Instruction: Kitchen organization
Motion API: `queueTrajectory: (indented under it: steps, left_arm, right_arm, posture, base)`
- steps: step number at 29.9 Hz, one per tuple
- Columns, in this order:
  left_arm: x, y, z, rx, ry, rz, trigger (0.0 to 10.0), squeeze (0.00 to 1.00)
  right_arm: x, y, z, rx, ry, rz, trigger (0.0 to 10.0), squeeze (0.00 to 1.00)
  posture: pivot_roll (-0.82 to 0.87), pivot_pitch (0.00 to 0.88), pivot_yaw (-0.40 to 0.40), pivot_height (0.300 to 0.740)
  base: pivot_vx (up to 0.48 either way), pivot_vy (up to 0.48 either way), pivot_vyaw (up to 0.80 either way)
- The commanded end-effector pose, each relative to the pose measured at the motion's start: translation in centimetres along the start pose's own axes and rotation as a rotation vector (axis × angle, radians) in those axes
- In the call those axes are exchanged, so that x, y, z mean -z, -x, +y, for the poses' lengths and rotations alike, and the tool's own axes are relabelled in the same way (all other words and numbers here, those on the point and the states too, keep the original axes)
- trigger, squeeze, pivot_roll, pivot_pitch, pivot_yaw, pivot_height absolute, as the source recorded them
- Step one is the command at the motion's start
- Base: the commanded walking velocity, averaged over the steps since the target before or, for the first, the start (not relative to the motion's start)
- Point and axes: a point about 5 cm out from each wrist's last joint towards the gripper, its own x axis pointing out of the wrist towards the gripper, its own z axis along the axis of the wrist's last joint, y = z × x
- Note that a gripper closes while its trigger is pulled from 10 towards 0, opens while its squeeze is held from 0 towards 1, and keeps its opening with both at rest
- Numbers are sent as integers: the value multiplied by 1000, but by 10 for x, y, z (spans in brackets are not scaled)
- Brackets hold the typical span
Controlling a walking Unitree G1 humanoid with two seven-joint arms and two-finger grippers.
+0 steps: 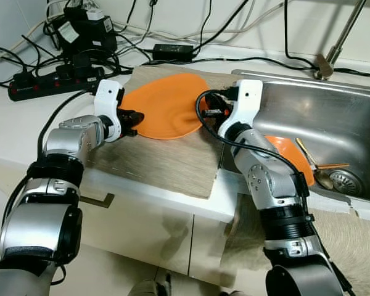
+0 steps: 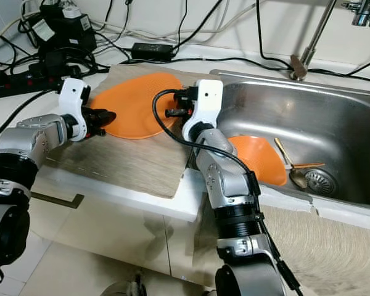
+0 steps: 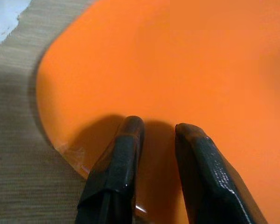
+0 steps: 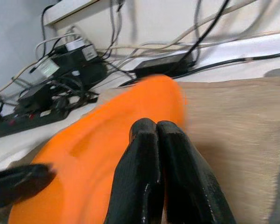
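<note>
Plate [image 1: 166, 105] lies on the mat [image 1: 166, 161] on the counter [image 1: 12, 123], sink [image 1: 333, 117] at its three o'clock. Left tool [image 1: 134, 121] rests released at its nine o'clock rim; right tool [image 1: 205, 106] is clenched at three o'clock. Next move likely needs a firm rim pinch.

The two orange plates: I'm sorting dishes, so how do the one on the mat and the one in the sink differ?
The orange plate on the mat lies on the counter's woven mat, with the left gripper and right gripper at its opposite edges. The orange plate in the sink leans tilted against the sink wall beside a spoon, touched by neither gripper. Both share the same orange colour.
</note>
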Motion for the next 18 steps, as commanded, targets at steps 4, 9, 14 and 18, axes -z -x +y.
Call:
queueTrajectory:
  steps: [4,9,14,18]
  left_arm:
    - [30,1,4,-6,63,100,10000,0]
    - [31,1,2,7,67,98,10000,0]
    - [31,1,1,9,65,92,10000,0]
    - [31,2,2,5,63,89,10000,0]
  right_arm:
    - [3,-5,-12,35,-88,9,10000,0]
    - [11,-10,-17,41,-205,19,10000,0]
    - [10,-15,-10,8,-268,16,10000,0]
    - [5,-19,-7,-8,-248,-6,10000,1000]
  posture:
    - [29,25,32,740]
    - [37,27,30,740]
    - [44,30,26,740]
    - [48,30,22,740]
  base:
    - [0,0,0]
    - [0,0,0]
    - [0,0,0]
    - [0,0,0]
